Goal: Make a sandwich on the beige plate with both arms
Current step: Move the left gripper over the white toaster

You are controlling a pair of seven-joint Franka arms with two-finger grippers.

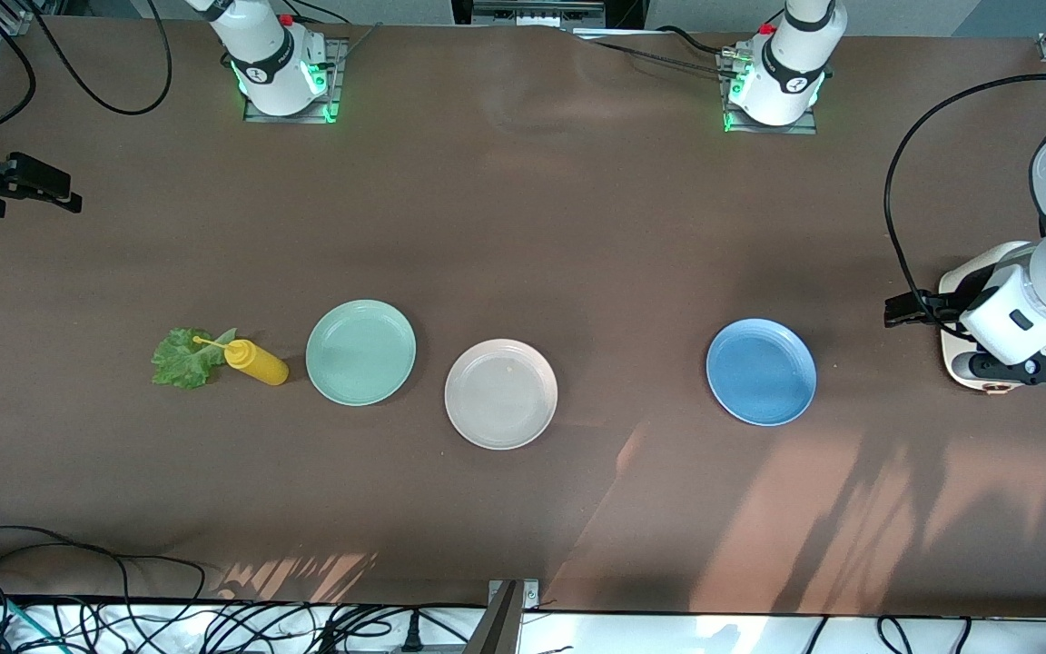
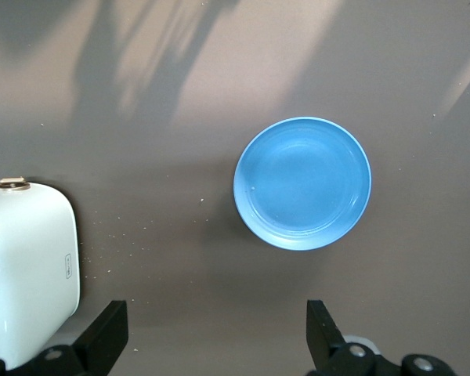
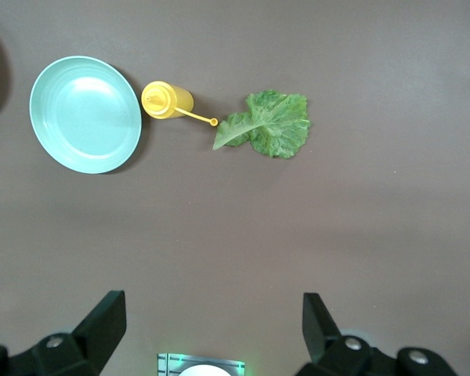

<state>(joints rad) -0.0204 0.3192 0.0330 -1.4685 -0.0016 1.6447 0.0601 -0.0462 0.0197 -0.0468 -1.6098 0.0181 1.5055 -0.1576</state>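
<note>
My left gripper (image 2: 211, 341) hangs over the counter (image 1: 523, 227) near the blue plate (image 2: 302, 183), my right gripper (image 3: 207, 333) near the lettuce (image 3: 268, 125); both jaws wide open, empty.

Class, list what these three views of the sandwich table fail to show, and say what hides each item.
1. Toast slices: none appears in any view.
2. White appliance: front view, the left arm covers most of it; left wrist view, cut by the edge.
3. Beige plate: only a sliver at the right wrist view's edge.
4. Right gripper: front view, partly cut by the edge.

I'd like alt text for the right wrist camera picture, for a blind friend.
A mint-green plate, a yellow squeeze bottle and a lettuce leaf lie in a row on a brown table, seen from above the open right gripper.
</note>
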